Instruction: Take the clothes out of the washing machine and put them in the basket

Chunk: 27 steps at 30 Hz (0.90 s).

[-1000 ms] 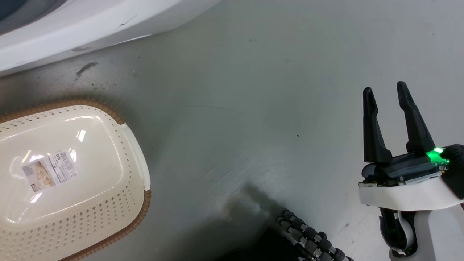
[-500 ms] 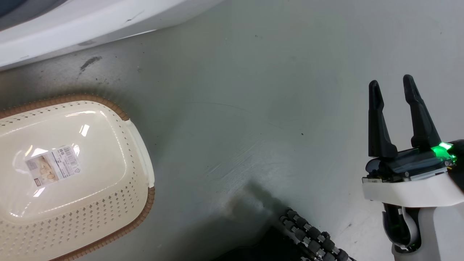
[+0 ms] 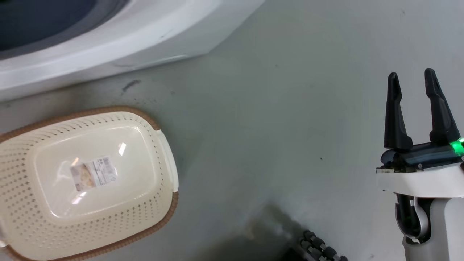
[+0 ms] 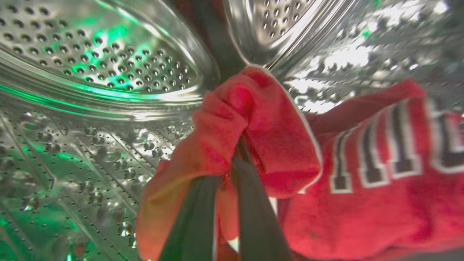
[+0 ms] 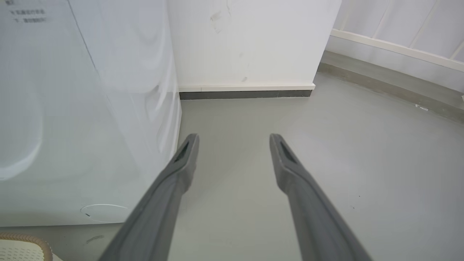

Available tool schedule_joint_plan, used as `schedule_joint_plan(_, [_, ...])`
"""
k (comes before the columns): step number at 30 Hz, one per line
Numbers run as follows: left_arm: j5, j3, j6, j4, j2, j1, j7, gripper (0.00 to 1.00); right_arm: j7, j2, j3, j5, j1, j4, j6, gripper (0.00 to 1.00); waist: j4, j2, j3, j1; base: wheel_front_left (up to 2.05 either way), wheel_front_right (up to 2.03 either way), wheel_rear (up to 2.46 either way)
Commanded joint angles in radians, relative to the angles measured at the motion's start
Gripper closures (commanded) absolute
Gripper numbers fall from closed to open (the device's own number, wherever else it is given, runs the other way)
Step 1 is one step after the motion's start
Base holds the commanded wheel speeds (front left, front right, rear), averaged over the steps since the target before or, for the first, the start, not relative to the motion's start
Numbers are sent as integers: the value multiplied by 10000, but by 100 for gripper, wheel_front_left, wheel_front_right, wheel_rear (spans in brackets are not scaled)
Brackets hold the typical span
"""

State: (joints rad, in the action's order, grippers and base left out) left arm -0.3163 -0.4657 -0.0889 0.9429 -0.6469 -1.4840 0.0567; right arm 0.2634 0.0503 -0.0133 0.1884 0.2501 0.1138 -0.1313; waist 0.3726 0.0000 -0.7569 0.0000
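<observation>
The clothes, a red bundle with dark white-edged lettering whose pieces I cannot count, lie inside the perforated steel drum of the washing machine, and the left gripper has its jaws pinched tight on a fold of them. One basket sits on the grey floor near the machine's white front, its inside open to view down to a single label on the base. The right gripper hangs over the floor well apart from it, jaws spread wide.

Left end effector is clamped on the clothes; right end effector holds its fingers spread, empty.
</observation>
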Motion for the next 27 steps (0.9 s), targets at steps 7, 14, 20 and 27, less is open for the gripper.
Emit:
schedule_joint_plan(7, [-448,191,199,797,826,1513,-2452,100,21,4,-217,-540,-212,-132,9,0,-780,0,1926,0,0,0,0])
schedule_joint_plan(14, [-804,675,681,-145,1947,3747,-3232,100,21,3,-537,-1195,-814,-244,9,0,-1605,0,3555,0,0,0,0])
schedule_joint_plan(20, [-333,1099,995,-2610,2319,6184,-3220,100,21,1,-599,-1481,-1209,-357,9,0,-2151,0,4552,0,0,0,0])
schedule_joint_plan(27, [86,1723,1208,-5189,2694,8580,-3221,100,21,3,-563,-1769,-1670,-432,9,0,-2785,0,5484,0,0,0,0])
